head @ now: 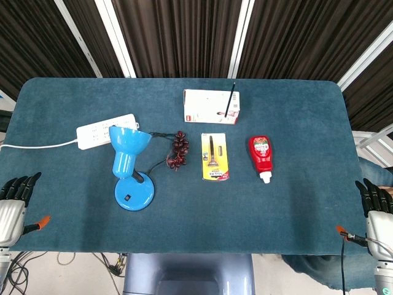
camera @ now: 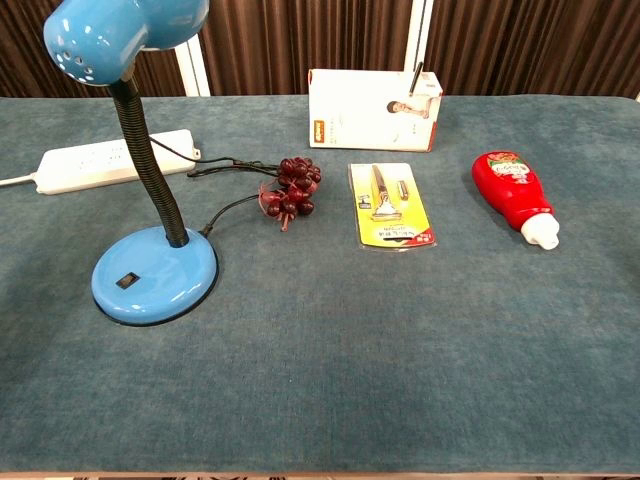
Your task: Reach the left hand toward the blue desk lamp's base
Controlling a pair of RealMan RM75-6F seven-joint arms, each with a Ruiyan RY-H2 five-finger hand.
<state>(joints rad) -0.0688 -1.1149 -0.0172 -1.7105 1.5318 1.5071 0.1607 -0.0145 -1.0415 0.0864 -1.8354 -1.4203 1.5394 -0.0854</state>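
The blue desk lamp stands left of centre on the blue table, its round base (head: 134, 193) (camera: 154, 274) flat on the cloth with a small black switch facing the front edge. A black gooseneck rises to the blue shade (head: 129, 142) (camera: 120, 32). My left hand (head: 15, 201) hangs at the table's front left corner, well to the left of the base, fingers straight and apart, holding nothing. My right hand (head: 377, 209) sits at the front right corner, also open with nothing in it. Neither hand shows in the chest view.
A white power strip (head: 105, 130) lies behind the lamp, its black cord running to a dark red bead bunch (head: 178, 150). A yellow razor pack (head: 215, 157), a red ketchup bottle (head: 261, 157) and a white box (head: 211, 106) lie in the middle.
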